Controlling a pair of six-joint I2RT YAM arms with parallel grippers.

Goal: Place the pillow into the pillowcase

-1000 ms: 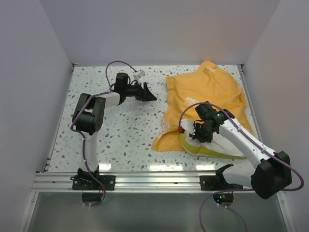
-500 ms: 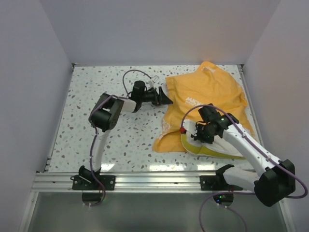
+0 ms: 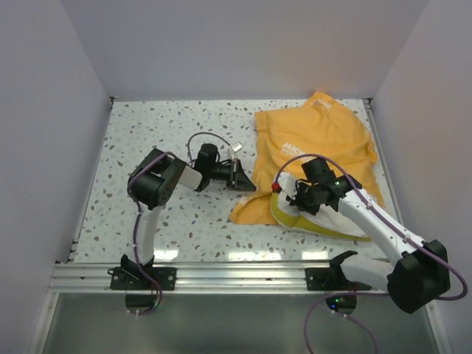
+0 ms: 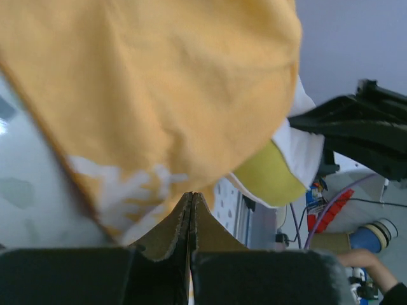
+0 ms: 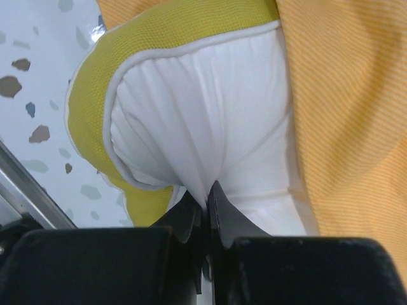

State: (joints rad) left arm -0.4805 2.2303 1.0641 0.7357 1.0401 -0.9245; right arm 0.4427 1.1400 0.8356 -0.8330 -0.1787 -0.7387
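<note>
The orange pillowcase (image 3: 317,140) lies crumpled at the back right of the table. The cream-white pillow (image 3: 324,221) with its yellow-green strip pokes out from under the near edge. My left gripper (image 3: 249,184) is at the case's left edge, shut. In the left wrist view its tips (image 4: 191,194) pinch the hem of the orange pillowcase (image 4: 159,82), with the pillow (image 4: 273,178) beyond. My right gripper (image 3: 295,200) is shut on the pillow. In the right wrist view the jaws (image 5: 208,190) bunch white pillow (image 5: 203,114) fabric beside the pillowcase (image 5: 356,127).
A speckled white table (image 3: 169,221) is walled at the back and on both sides. An aluminium rail (image 3: 221,276) runs along the near edge with both arm bases on it. Purple cables loop over both arms.
My left arm swung right and nearer, to the pillowcase's left edge, and its open jaws closed there. The case's lower left corner shifted slightly. The right gripper kept its grip on the pillow.
</note>
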